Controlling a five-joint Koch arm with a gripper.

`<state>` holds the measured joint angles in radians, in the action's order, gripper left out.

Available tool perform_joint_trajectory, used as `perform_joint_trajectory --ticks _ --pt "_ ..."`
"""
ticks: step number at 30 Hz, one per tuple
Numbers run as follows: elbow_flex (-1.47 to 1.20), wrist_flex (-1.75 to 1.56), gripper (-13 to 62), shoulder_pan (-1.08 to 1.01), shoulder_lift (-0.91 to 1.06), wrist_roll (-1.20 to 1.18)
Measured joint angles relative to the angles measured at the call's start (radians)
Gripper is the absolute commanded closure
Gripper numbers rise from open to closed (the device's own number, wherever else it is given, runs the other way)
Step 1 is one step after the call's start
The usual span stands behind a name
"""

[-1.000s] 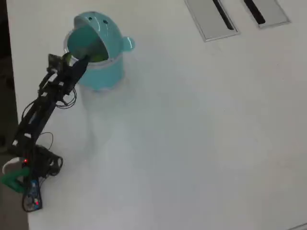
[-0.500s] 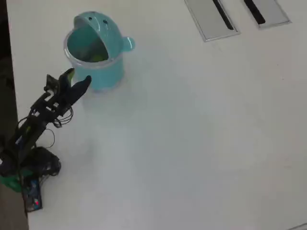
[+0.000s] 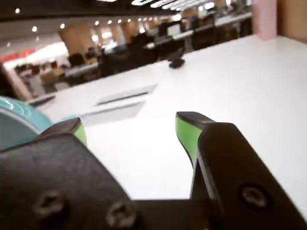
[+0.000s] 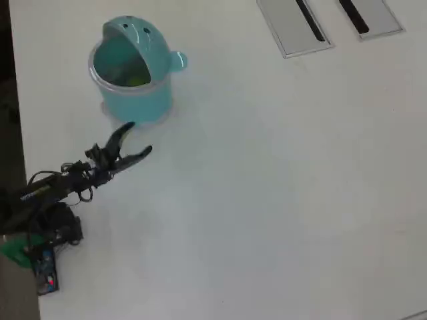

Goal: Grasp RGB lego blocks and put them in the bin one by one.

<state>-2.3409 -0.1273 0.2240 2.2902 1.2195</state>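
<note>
The bin (image 4: 137, 83) stands upright on the white table (image 4: 280, 187), and inside it a yellow-green block (image 4: 137, 81) shows against the far wall. Just below the bin in the overhead view hangs the gripper (image 4: 138, 139), jaws part open, nothing between them. In the wrist view the gripper (image 3: 129, 127) shows green-lined fingers (image 3: 184, 134) apart, bin at the left edge. Two grey plates (image 4: 293, 27) lie well right of the bin.
</note>
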Motion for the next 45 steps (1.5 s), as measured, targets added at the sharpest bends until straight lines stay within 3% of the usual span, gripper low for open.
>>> perform_joint_trajectory --ticks 27,33,45 --pt "-0.456 -0.408 15.7 -0.184 0.000 -0.847" --pt "-0.646 -0.589 15.7 -0.149 0.000 -0.907" --pt "-0.758 -0.663 15.7 -0.163 0.000 -0.991"
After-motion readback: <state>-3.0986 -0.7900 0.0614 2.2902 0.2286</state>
